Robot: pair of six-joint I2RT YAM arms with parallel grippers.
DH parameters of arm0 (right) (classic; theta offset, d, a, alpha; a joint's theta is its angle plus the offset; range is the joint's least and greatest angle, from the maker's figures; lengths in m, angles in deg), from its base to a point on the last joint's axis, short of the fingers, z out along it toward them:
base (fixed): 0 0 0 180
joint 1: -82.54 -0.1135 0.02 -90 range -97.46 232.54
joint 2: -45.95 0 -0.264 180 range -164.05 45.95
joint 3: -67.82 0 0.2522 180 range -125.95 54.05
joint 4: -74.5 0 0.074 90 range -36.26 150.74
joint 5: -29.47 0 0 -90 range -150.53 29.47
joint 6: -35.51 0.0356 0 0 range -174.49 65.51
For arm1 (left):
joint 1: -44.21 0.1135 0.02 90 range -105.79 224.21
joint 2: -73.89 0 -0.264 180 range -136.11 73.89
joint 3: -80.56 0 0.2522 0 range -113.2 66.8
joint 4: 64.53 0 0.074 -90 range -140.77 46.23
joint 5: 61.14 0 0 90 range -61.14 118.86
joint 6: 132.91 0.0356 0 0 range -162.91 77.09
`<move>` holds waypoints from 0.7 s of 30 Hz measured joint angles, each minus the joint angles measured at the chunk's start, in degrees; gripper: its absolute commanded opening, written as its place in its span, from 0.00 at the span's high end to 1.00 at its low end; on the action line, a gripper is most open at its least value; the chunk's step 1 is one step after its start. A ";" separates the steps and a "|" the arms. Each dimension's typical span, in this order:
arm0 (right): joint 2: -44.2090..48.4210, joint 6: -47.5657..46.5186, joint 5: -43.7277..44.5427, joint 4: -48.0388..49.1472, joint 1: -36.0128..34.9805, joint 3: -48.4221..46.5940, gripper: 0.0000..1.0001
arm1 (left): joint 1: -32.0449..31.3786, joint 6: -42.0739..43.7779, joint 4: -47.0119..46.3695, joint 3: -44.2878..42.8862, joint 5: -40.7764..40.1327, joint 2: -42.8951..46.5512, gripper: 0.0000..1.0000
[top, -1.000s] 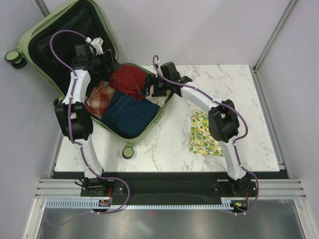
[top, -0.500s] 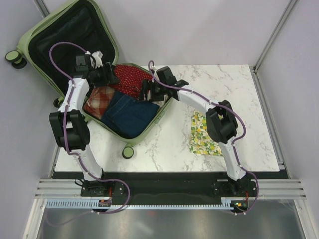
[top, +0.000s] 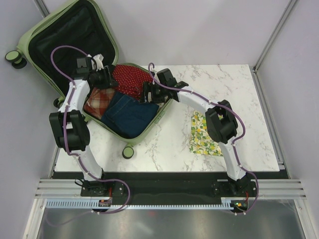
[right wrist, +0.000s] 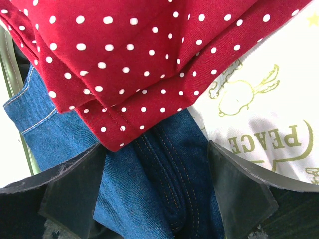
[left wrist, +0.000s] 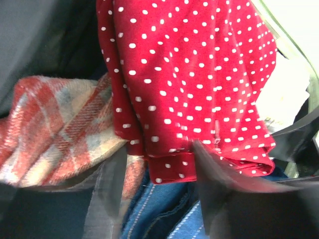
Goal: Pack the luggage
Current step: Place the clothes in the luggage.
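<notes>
The sage-green luggage [top: 162, 110] lies open at the table's far left, lid propped up behind. Inside lie a red polka-dot cloth [top: 130, 79], a red plaid cloth [top: 98, 99] and folded blue jeans [top: 127, 113]. My left gripper [top: 105, 78] is closing at the red cloth's left edge; in the left wrist view its fingers [left wrist: 107, 191] straddle the cloth's hem [left wrist: 169, 172]. My right gripper [top: 148, 93] is open at the cloth's right edge, over the jeans [right wrist: 164, 189]. The red cloth [right wrist: 124, 64] and a white printed cloth [right wrist: 259, 114] show ahead of it.
A lemon-print cloth [top: 204, 133] lies on the marble table partly under the right arm. A caster wheel [top: 128, 152] sticks out at the suitcase's near corner. Grey walls stand on the left, right and far sides.
Both grippers came down to the red polka-dot cloth in the suitcase. The left one is closing and the right one is still open at its edges.
</notes>
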 measured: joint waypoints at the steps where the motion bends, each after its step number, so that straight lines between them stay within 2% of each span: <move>1: 0.00 0.00 0.02 0.02 0.00 0.00 0.11 | 0.00 -0.35 0.00 0.00 0.20 0.00 0.58; 3: 0.02 -0.04 0.02 0.11 0.00 0.11 0.11 | -0.07 -0.55 -0.24 0.00 0.24 0.00 0.73; 5: 0.02 -0.15 0.02 0.15 0.00 0.13 0.11 | -0.11 -0.70 -0.46 -0.02 0.17 0.00 0.84; 6: 0.02 -0.17 0.00 0.17 0.00 0.15 0.11 | -0.15 -0.79 -0.52 -0.02 0.17 0.00 0.95; 7: 0.02 -0.20 0.02 0.22 0.00 0.17 0.11 | -0.15 -0.96 -0.61 -0.02 0.13 0.00 0.98; 13: 0.04 -0.39 0.02 0.28 -0.04 0.22 0.11 | -0.24 -0.55 -0.13 -1.99 -1.01 -0.68 0.98; 21: 0.50 -0.59 0.04 0.28 -0.04 0.55 0.11 | -0.24 3.28 2.91 -11.76 -4.02 -5.60 0.98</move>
